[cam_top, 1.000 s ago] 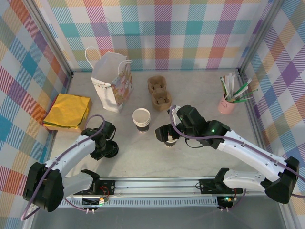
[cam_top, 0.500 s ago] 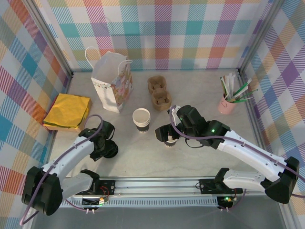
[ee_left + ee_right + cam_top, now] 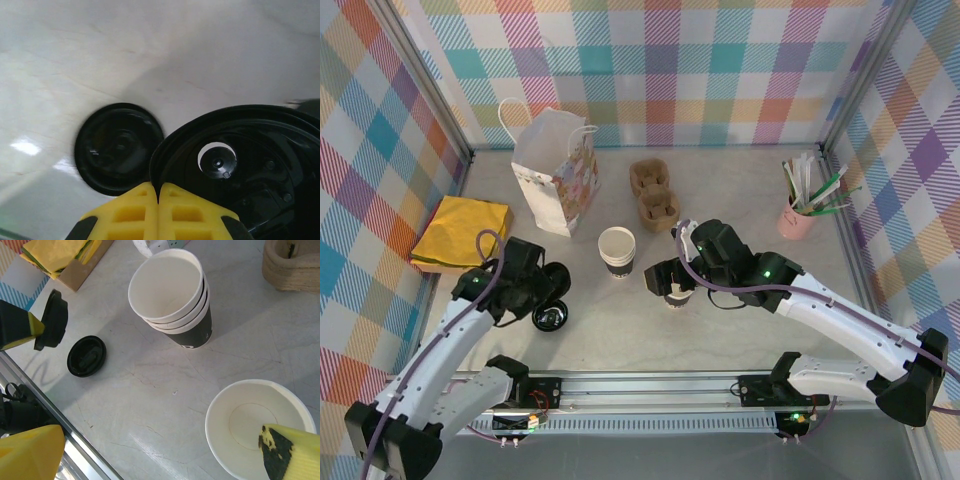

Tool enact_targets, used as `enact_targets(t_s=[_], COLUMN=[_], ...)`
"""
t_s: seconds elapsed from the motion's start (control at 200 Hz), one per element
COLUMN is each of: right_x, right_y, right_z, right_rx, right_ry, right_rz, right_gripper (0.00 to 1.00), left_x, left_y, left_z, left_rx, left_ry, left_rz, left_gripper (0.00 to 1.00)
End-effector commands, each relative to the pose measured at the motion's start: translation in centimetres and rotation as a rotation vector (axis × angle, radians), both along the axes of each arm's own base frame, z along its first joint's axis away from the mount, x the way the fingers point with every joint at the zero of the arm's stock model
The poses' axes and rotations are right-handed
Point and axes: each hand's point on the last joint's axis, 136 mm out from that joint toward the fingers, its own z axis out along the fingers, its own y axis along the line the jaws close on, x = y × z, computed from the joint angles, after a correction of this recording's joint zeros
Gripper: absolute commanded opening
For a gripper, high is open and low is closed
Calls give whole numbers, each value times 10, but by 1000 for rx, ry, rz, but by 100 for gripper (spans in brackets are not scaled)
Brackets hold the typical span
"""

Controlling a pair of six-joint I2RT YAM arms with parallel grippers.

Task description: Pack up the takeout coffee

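Here, the left tool [image 3: 159,197] is clamped shut on the rim of a black lid [image 3: 270,145], holding it steeply tilted at the near-left part of the surface [image 3: 740,190]. A second loose lid [image 3: 119,147] lies flat on the surface just beside the held one. The takeout coffee cup [image 3: 250,425] stands upright and uncovered near the middle of the surface, its white inside showing. It sits below the widely spread fingers of the right tool [image 3: 157,435]. One yellow finger [image 3: 292,455] is well above the cup's rim and the other is well apart from it, so the cup is not gripped. Just beside the cup, toward the left arm, a stack of white cups [image 3: 170,290] with a dark band stands open-mouthed. Farther back, a patterned paper bag [image 3: 555,175] stands upright, and a brown pulp cup carrier [image 3: 653,192] rests to its right. A pile of yellow napkins [image 3: 462,233] lies at the left edge. A pink holder [image 3: 798,217] stuffed with sticks stands at the far right.
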Motion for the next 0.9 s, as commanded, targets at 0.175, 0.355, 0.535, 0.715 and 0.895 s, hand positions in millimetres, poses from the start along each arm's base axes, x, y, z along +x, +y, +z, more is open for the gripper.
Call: enact_targets(t_s=[0.175, 0.355, 0.535, 0.715, 0.895], right_x=[10, 17, 6, -4, 9], right_y=[-3, -11, -16, -18, -30], right_z=[26, 52, 90, 126, 147], right_rx=[48, 96, 218, 397, 556], right_ry=[-66, -165, -235, -257, -198], right_rz=[-63, -105, -55, 36, 57], right_gripper=[99, 99, 99, 99, 99], left_x=[34, 48, 56, 65, 71], left_y=[-76, -129, -190, -234, -260], left_z=[88, 136, 163, 182, 195], left_rx=[-360, -501, -667, -824, -1005], left_ry=[-259, -387, -420, -455, -471], left_rz=[-209, -337, -448, -506, -520], left_gripper=[0, 0, 0, 0, 0])
